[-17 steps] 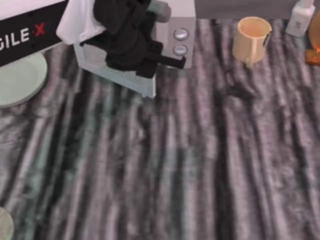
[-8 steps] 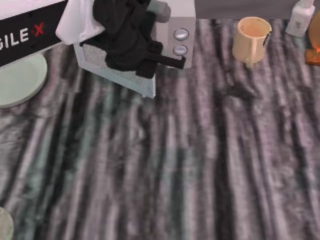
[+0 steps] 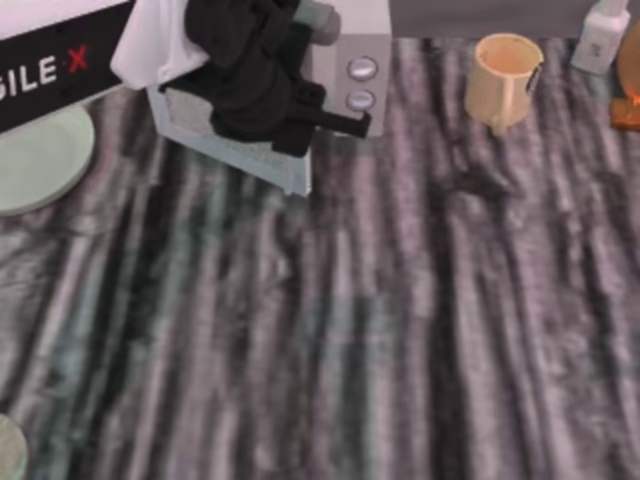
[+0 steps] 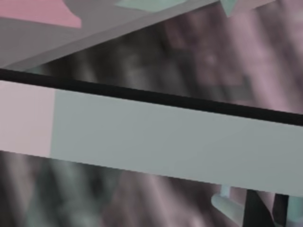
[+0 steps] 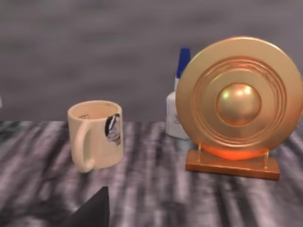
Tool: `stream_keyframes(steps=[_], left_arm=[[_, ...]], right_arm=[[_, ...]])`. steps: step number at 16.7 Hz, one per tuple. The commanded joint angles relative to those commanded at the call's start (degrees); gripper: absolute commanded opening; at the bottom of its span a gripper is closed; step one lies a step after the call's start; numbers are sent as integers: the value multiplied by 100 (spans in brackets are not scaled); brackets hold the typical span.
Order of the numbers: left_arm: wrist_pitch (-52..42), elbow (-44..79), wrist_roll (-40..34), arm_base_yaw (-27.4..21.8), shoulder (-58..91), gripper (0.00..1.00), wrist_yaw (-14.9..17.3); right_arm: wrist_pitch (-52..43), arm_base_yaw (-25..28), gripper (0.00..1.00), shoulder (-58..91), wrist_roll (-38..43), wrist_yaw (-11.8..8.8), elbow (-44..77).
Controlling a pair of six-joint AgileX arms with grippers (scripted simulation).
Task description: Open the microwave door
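The light-grey microwave (image 3: 365,40) stands at the table's back edge, left of centre, its two silver knobs (image 3: 361,82) facing forward. The microwave door (image 3: 250,158) is swung partly open, its free edge angled out over the table. My left gripper (image 3: 335,122) hangs over that free edge, shut on the door by its pale handle bar (image 4: 227,204). In the left wrist view the door's top edge (image 4: 165,137) crosses as a broad grey band, with pink interior (image 4: 38,12) behind it. My right gripper (image 5: 97,210) is out of the top view, low over the table and facing the mug.
A cream mug (image 3: 505,78) stands right of the microwave. Further right are a white bottle with a blue cap (image 3: 600,35) and a gold disc on a stand (image 5: 239,104). At the left lies a pale green plate (image 3: 40,155).
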State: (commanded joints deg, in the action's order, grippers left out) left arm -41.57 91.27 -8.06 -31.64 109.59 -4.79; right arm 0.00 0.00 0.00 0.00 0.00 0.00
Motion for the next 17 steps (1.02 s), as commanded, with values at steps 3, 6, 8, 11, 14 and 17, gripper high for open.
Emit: stream_keyframes(steps=[3,6,8,11,14,17], left_arm=[[0,0,0,0,0,0,0],[10,-24,-4,-28,2,0,47],[56,-151,166,27,-111,0,132],[112,-481,559,151,-316,0,330],[179,-600,747,209,-454,0,433],[179,-600,747,209,-454,0,433]], right_arm=[[0,0,100,0,0,0,0],[0,0,100,0,0,0,0],[0,0,100,0,0,0,0],[0,0,100,0,0,0,0],[0,0,100,0,0,0,0],[0,0,100,0,0,0,0]])
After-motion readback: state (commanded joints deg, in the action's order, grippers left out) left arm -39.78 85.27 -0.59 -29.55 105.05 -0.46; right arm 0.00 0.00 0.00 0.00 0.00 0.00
